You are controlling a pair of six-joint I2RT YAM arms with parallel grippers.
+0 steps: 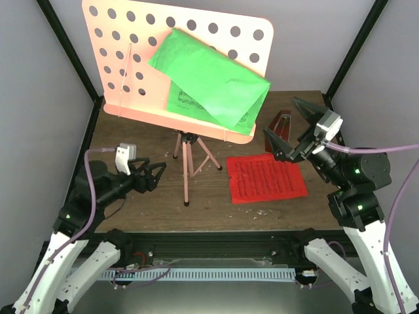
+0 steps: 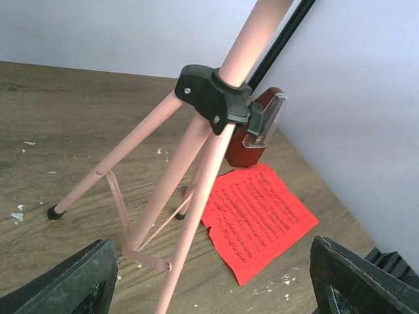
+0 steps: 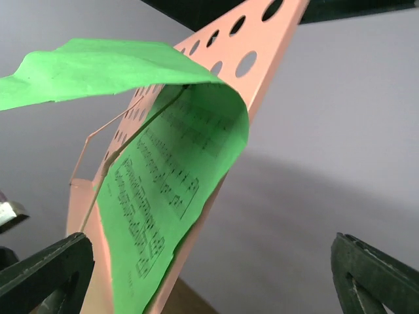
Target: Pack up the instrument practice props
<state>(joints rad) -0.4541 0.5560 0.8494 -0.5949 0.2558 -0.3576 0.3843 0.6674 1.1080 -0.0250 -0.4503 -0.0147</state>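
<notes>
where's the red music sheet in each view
Top external: flat red music sheet lies on the wooden table, right of the pink tripod music stand.
Left wrist: lower centre-right, behind the stand's legs.
Right wrist: not in it.
Shared landmark: the pink stand, in all three.

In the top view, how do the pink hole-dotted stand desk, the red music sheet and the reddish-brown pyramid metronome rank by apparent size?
1. pink hole-dotted stand desk
2. red music sheet
3. reddish-brown pyramid metronome, partly hidden
</notes>
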